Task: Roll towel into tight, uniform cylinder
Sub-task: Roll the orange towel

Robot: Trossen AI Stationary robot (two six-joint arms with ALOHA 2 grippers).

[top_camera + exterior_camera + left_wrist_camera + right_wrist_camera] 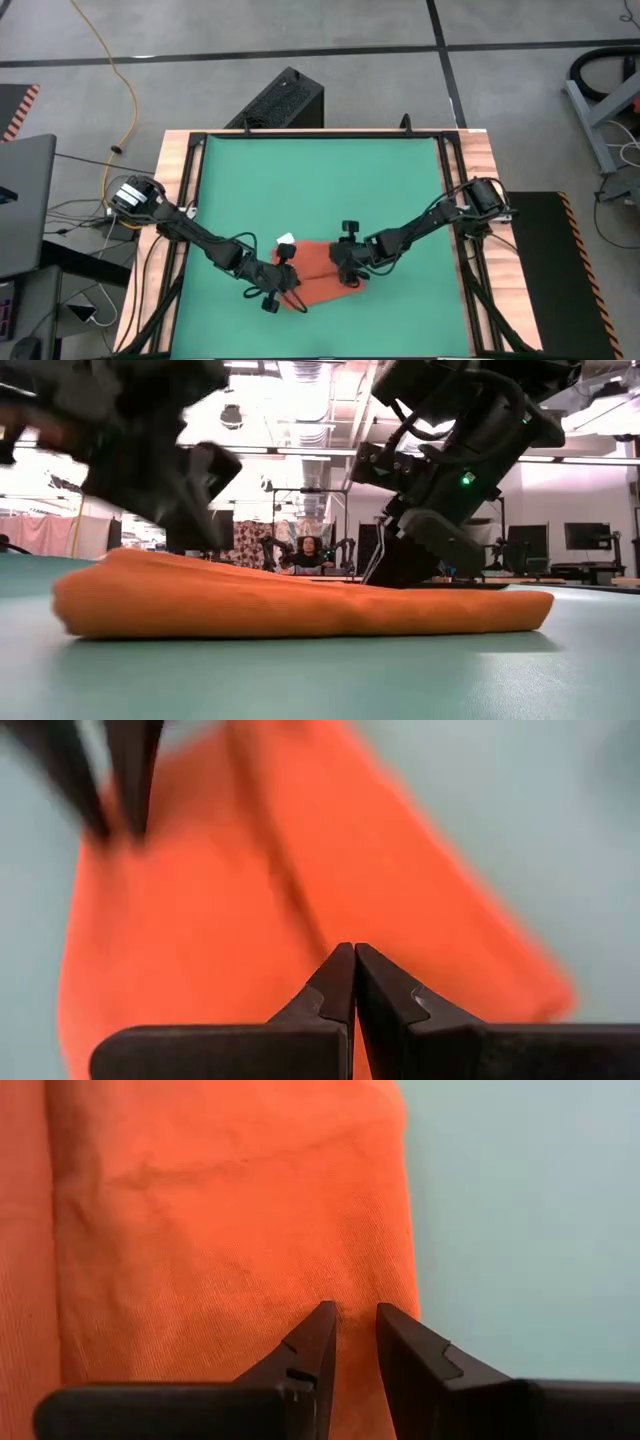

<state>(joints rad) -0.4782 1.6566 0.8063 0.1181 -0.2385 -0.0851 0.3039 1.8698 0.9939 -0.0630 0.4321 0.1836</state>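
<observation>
- Covering the table, a green mat [320, 190] fills the middle of the high view.
- Lying folded and flat near the mat's front edge, at the middle, is the orange towel [318, 270].
- Hovering over the towel's left part, the left gripper [354, 956] has its fingers pressed together, holding nothing.
- Touching the towel's right edge, the right gripper [356, 1318] shows a narrow gap.

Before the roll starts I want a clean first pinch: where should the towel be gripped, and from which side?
Probably at the short edge of the towel under the right gripper, coming from above. The low view shows it flattened, thinner at that end and thicker at the other, so a thin lip pinches easiest. The left gripper is over the opposite part.
</observation>
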